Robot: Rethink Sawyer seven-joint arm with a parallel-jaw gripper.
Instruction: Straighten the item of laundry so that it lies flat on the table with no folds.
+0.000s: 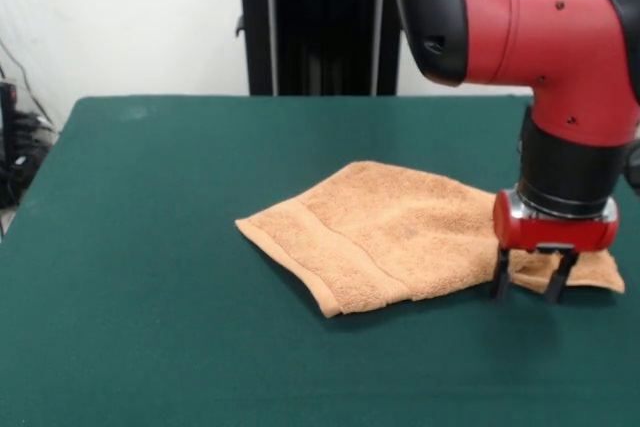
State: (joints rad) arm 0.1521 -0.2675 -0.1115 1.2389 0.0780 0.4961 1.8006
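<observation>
One dark green table (150,247) fills most of the front view, its felt-like top bare apart from the towel. Behind the table, a white wall is seen, and a black pedestal (310,32) stands against it at the table's far edge. Beside the table's left edge, some dark cables and equipment (15,142) are partly visible. No containers are seen on the table.

The orange-tan towel (390,237) is laid on the table, right of the table's middle. It is spread in a rough fan shape, with a woven border band along its near-left edge; that edge appears doubled, so the towel is not fully flat. Its right corner lies under the end effector.

The red and black arm (560,37) is lowered over the towel's right corner. The end effector (534,287) is set with its two dark fingers (500,277) apart, their tips at the towel's near-right edge; no cloth is pinched.
</observation>
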